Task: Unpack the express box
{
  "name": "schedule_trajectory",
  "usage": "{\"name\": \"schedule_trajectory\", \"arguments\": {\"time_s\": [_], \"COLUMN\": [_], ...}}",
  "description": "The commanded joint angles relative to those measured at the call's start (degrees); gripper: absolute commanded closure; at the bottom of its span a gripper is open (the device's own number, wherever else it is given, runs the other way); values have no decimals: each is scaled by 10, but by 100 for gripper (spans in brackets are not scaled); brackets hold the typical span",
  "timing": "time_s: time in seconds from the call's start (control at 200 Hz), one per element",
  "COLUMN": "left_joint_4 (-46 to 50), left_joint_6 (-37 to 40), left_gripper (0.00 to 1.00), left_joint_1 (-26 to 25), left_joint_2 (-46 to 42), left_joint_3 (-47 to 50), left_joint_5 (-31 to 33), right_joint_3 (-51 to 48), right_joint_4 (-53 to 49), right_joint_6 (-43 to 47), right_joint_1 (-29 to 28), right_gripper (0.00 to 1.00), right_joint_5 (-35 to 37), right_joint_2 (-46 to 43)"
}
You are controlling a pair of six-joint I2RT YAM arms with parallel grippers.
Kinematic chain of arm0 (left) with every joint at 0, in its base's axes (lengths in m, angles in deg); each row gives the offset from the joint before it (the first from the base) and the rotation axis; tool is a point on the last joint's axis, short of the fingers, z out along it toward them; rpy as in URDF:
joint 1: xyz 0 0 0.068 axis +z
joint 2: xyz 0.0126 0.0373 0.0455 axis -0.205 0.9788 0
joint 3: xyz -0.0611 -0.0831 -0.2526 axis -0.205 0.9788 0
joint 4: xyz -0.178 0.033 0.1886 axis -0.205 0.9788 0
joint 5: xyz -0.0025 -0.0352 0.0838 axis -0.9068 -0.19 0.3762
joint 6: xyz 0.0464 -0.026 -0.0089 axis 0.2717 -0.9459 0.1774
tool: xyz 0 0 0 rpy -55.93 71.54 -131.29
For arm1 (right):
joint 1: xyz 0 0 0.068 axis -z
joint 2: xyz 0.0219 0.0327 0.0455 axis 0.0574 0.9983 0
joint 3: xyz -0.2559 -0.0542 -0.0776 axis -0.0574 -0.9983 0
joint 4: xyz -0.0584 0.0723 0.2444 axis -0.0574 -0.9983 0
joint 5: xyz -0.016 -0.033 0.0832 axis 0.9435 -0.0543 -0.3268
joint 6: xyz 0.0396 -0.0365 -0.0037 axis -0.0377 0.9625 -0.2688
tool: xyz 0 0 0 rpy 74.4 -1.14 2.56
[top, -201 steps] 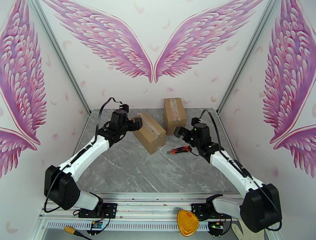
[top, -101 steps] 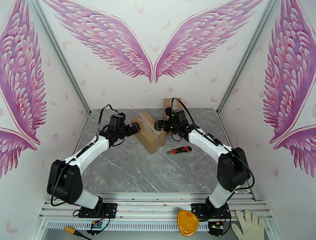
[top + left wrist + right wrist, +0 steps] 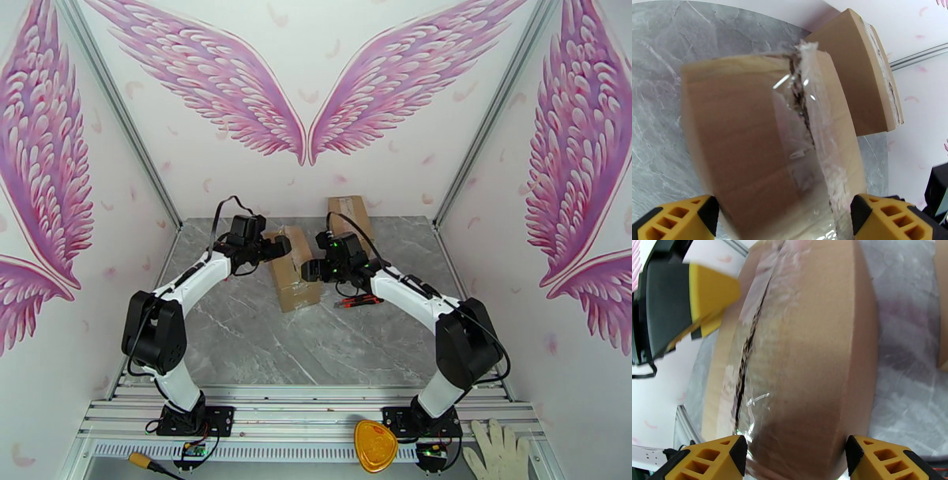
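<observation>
Left gripper and right gripper straddle the taped box mid-frame, its edges seemingly filling both gaps; clamped or loose, I cannot tell. Open table spreads lower-centre.

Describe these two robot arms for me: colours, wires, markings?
The left arm and right arm are smooth white tubes joined by chunky black joints. A thin black cable loops loose near each wrist, and small green lights glow on the right one. The fingers are yellow blocks with moulded rectangular pockets.
</observation>
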Motion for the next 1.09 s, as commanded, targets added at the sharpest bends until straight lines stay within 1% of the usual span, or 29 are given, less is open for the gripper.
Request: {"name": "schedule_trajectory", "arguments": {"time_s": [0.0, 0.105, 0.215, 0.275, 0.405, 0.5, 0.57, 0.725, 0.855, 0.994, 1.089], "left_joint_4": [49, 68, 130, 157, 191, 224, 231, 238, 234, 201, 199], "left_joint_6": [39, 55, 85, 90, 67, 66, 66, 66, 69, 64, 71], "left_gripper": [7, 7, 7, 9, 15, 15, 15, 17, 19, 20, 20], "left_joint_1": [3, 10, 11, 11, 5, -9, -12, -2, 12, 32, 38], "left_joint_2": [5, -10, -18, -15, 9, 34, 49, 84, 97, 89, 89], "left_joint_3": [-26, -35, -89, -125, -189, -224, -226, -244, -244, -216, -219], "left_joint_5": [-2, 28, 110, 142, 169, 192, 193, 185, 185, 147, 138], "right_joint_3": [-1, 11, 32, 51, 108, 138, 151, 214, 297, 388, 463], "right_joint_4": [-24, -30, -27, -27, -52, -60, -55, -88, -121, -150, -174], "right_joint_6": [-9, -11, -10, -6, -12, -26, -29, -12, 12, 25, 39], "right_joint_1": [-13, -13, -14, -13, -14, -14, -14, -15, -17, -19, -22], "right_gripper": [33, 33, 36, 37, 43, 43, 43, 43, 46, 47, 48], "right_joint_5": [33, 80, 113, 119, 125, 135, 146, 194, 224, 232, 249], "right_joint_2": [-20, -20, -14, 1, 50, 77, 89, 119, 161, 220, 266]}}
